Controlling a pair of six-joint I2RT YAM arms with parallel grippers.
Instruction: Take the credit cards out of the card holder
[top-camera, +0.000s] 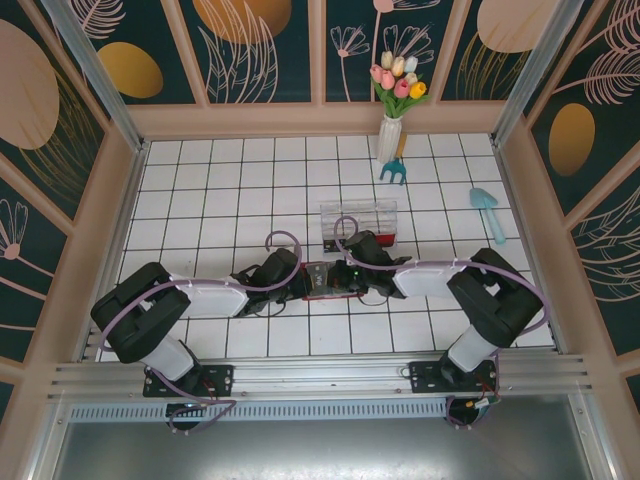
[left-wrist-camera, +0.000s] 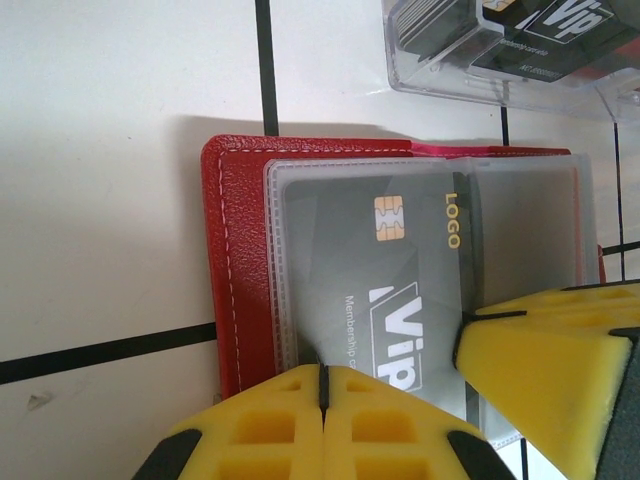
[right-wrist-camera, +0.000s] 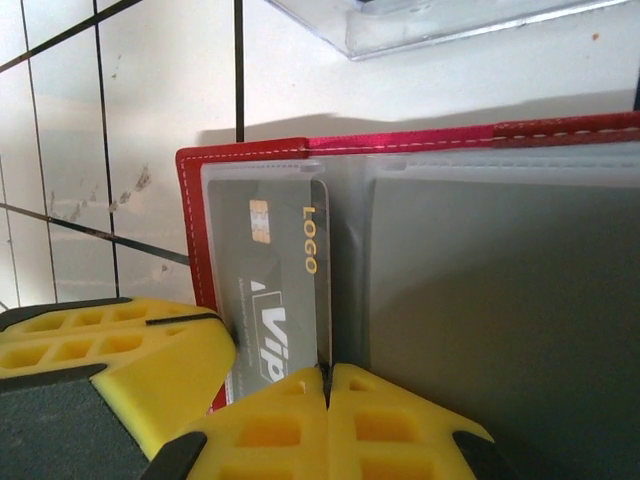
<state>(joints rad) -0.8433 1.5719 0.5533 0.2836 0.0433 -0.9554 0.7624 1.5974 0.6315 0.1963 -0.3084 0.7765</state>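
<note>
Just under left claw (left-wrist-camera: 322, 392), card holder (left-wrist-camera: 240, 260)

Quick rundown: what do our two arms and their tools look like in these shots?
The left arm and right arm match: bulky black joints, a white forearm link, and a thin purple cable looping above each wrist. The left tool and right tool have dark bodies and blocky yellow fingers moulded with square pockets. No markings are readable.
</note>
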